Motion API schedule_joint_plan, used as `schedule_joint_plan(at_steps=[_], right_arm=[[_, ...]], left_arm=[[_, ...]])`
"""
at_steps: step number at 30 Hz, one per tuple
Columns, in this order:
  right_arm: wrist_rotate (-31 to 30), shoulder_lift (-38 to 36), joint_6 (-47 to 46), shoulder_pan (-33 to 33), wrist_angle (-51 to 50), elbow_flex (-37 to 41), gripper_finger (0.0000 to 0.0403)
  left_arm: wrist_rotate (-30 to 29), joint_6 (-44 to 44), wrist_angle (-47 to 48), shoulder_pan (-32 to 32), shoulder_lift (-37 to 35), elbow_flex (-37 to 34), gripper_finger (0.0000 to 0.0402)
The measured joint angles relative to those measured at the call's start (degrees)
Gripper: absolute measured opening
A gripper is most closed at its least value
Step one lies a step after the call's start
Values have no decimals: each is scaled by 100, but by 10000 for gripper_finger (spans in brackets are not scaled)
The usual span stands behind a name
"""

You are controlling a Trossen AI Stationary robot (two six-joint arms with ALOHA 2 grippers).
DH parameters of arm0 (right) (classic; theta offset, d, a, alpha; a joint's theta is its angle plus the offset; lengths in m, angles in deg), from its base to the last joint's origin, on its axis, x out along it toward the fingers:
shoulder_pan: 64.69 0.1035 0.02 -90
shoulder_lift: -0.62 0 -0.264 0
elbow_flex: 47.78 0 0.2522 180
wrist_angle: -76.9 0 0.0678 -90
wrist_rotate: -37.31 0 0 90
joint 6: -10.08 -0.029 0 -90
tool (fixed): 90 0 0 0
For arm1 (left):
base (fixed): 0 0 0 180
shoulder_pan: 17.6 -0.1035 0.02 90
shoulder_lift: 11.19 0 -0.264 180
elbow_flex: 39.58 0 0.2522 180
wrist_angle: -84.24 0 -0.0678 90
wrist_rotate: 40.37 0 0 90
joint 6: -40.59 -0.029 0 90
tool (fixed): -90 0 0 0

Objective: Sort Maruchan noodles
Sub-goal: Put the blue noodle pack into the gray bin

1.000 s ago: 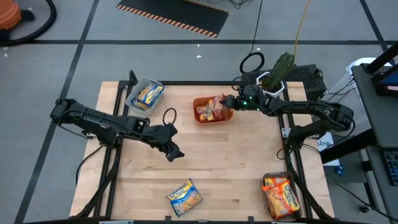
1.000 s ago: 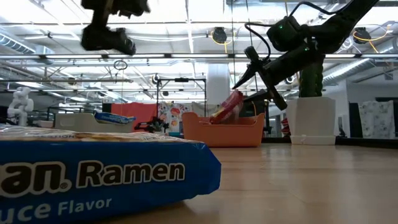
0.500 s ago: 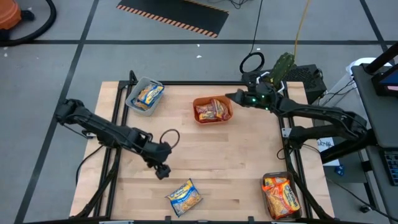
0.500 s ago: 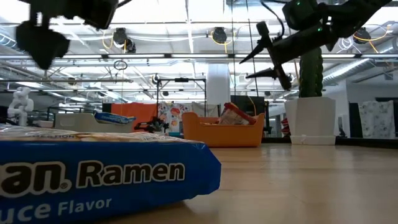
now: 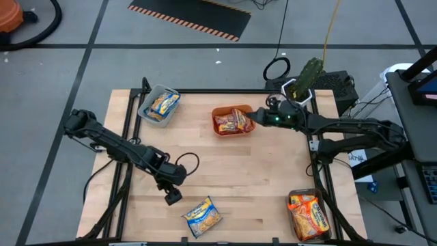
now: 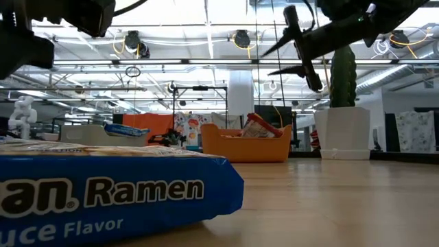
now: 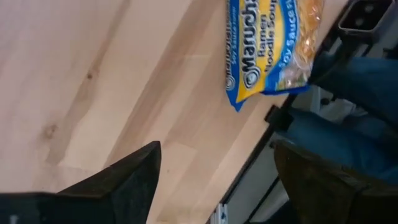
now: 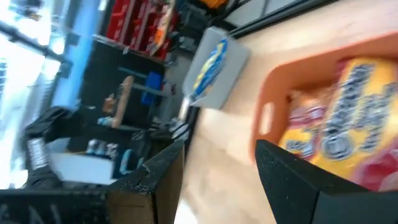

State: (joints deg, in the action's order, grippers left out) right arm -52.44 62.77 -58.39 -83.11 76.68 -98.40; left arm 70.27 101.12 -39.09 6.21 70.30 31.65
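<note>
A yellow-blue Maruchan packet (image 5: 202, 216) lies flat on the table near its front edge; it fills the low view's foreground (image 6: 103, 192). My left gripper (image 5: 172, 197) hangs open just left of it and a little farther back, tipped down, with bare table between its fingers (image 7: 216, 149). My right gripper (image 5: 251, 116) is open and holds nothing. It sits up in the air at the right rim of the orange bin (image 5: 233, 121), which holds red packets (image 8: 348, 143). Another yellow-blue packet lies in the grey bin (image 5: 158, 104).
A clear bin (image 5: 311, 215) with orange packets stands at the near right corner. A cactus in a white pot (image 6: 343, 130) stands on the table's far right corner. Bare wood stretches across the table's middle (image 5: 259, 178).
My left gripper has gone toward the near edge and down, tipping its fingers toward the yellow-blue packet. My right gripper has risen above the orange bin. A red packet that stood tilted at the bin's right wall now lies lower inside it.
</note>
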Motion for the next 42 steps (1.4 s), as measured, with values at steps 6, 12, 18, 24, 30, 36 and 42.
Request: schedule_joint_plan(at_steps=[6,12,18,24,30,36,42], right_arm=[[-17,-2,22,404,213,0,192],[193,-2,65,541,214,0,192],[1496,-128,46,620,249,1,192],[1932,-400,321,1060,247,2,192],[1883,-654,513,1490,229,2,192],[1600,-792,598,1801,192,2,192],[1591,-874,639,2104,193,2,192]], left_arm=[[-485,585,11,160,-2,0,294],[-1600,1968,0,582,209,0,294],[-1679,2357,-1180,935,613,0,294],[-1768,1705,-2336,1281,1319,3,294],[-1796,1719,-2350,1551,1563,2,294],[-2504,798,-2310,1911,1563,1,294],[-3018,-322,-2308,2296,1748,2,294]])
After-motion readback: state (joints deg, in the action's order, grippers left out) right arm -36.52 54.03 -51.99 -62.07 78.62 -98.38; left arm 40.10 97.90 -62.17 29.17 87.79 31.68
